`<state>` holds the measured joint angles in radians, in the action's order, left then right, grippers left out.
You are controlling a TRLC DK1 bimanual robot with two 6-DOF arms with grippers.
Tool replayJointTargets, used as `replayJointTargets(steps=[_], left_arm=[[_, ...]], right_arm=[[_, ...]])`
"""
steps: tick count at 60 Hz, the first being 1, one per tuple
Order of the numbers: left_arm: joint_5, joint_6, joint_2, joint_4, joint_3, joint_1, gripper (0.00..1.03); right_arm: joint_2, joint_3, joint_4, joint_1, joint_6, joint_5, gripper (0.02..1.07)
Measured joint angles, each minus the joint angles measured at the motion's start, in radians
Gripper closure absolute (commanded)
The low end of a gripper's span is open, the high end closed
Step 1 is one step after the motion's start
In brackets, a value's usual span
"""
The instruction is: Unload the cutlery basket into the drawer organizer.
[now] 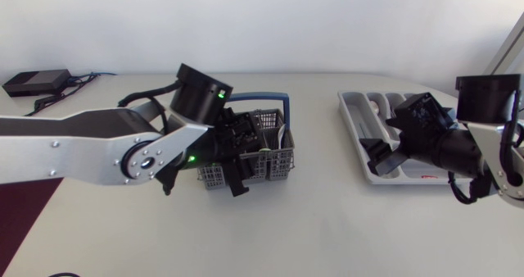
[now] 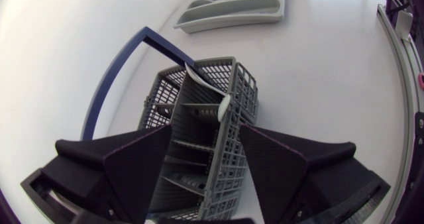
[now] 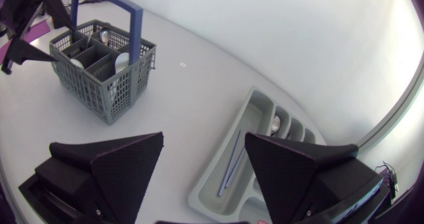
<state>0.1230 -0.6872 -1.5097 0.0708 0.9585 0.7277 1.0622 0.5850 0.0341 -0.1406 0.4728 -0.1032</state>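
Grey plastic mesh right under the left tool (image 2: 205, 134), folks: the cutlery basket (image 2: 199, 111) sits directly below it, and the fingers are spread wide, one over each side wall, gripping nothing. Just ahead of the fingertips a pale spoon (image 2: 215, 95) leans across a far compartment. Its bowl is up by the blue handle (image 2: 112, 78) and its stem is against the side wall, so its long axis slants diagonally to the gap between the fingers. My read is that the pick needs a nudge forward and a slight wrist turn to square up on that stem. The drawer organizer (image 1: 350, 117) lies well apart from the basket on the table (image 1: 327, 220). The right tool (image 3: 204, 148) hangs over its near end, fingers apart and empty too. Two slim pieces (image 3: 228, 161) lie lengthways in the long slot. The left arm is clearly the nearer one for the spoon, and the drop-off lies off to its right.
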Motion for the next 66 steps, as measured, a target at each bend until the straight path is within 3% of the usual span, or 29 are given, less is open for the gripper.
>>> replayJointTargets(steps=[24, 38, 46, 61, 66], left_arm=[[0.010, -0.093, -0.138, 0.083, 0.164, 0.014, 0.48], [0.010, -0.113, -0.175, 0.127, 0.218, 0.014, 0.73], [0.011, -0.129, -0.195, 0.159, 0.234, 0.016, 0.75], [0.013, -0.148, -0.233, 0.187, 0.269, 0.024, 1.00], [0.013, -0.148, -0.235, 0.192, 0.272, 0.026, 1.00]], right_arm=[[-0.082, -0.101, 0.006, -0.016, 0.031, -0.026, 0.17], [-0.088, -0.109, -0.002, -0.013, 0.049, -0.044, 0.17], [-0.090, -0.109, -0.008, -0.006, 0.056, -0.051, 0.17], [-0.092, -0.121, -0.013, 0.019, 0.064, -0.068, 0.17], [-0.097, -0.127, -0.013, 0.020, 0.068, -0.069, 0.17]])
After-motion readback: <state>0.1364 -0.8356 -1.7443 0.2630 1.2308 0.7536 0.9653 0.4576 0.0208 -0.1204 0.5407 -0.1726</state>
